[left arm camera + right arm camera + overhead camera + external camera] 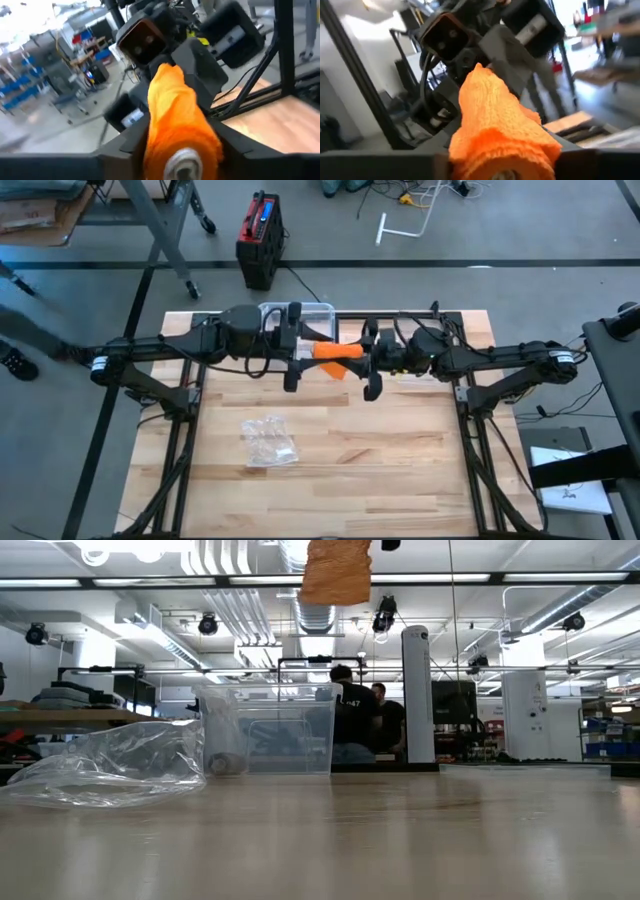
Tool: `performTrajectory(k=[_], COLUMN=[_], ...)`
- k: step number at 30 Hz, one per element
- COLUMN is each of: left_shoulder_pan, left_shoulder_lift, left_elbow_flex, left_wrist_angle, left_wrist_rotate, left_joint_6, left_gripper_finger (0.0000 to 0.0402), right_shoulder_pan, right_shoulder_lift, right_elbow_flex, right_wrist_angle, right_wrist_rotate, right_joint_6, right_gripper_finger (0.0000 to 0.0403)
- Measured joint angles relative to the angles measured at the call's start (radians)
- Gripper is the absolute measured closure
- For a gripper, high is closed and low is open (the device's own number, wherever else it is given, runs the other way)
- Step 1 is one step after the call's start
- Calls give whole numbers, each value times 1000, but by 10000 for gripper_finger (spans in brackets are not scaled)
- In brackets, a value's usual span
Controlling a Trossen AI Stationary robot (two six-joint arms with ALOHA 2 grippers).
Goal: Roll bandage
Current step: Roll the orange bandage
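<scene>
left gripper (300, 350) and right gripper (368, 360): raised above the table (400, 470) toward 12 o'clock, each partly open around one end of the orange bandage (338, 352). bandage: partly rolled, crinkled weave, loose tail hanging. plastic bag (268, 442): left of table centre.

Both arms up off the table, stretched toward each other across the far half, wrists approx level & nose to nose at mid-table. Left gripper (322, 352) comes in from the left side, right gripper (352, 352) from the right, tips nearly meeting. Each wrist cam looks straight at the other arm's wrist, close up. Both sets of fingers sit against the orange bandage roll (338, 351) between them, held in mid-air.
</scene>
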Motion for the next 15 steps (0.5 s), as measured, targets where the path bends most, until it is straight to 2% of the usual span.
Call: performTrajectory(k=[4, 8, 12, 15], left_shoulder_pan=[2, 3, 3, 1], left_shoulder_lift=[-2, 4, 5, 4], left_elbow_flex=[4, 4, 4, 4], left_wrist_angle=[-5, -36, -30, -18], left_wrist_rotate=[-5, 4, 87, 146], left_joint_6=[-174, -250, -339, -435], left_gripper_finger=[203, 156, 125, 116], right_shoulder_pan=[0, 1, 2, 2], right_shoulder_lift=[-2, -2, -2, 2], right_elbow_flex=[2, 2, 2, -1], right_wrist_angle=[6, -5, -34, -53], right_wrist_rotate=[-2, -3, -7, -5], right_joint_6=[-236, -490, -702, -839], right_gripper_finger=[326, 327, 319, 322])
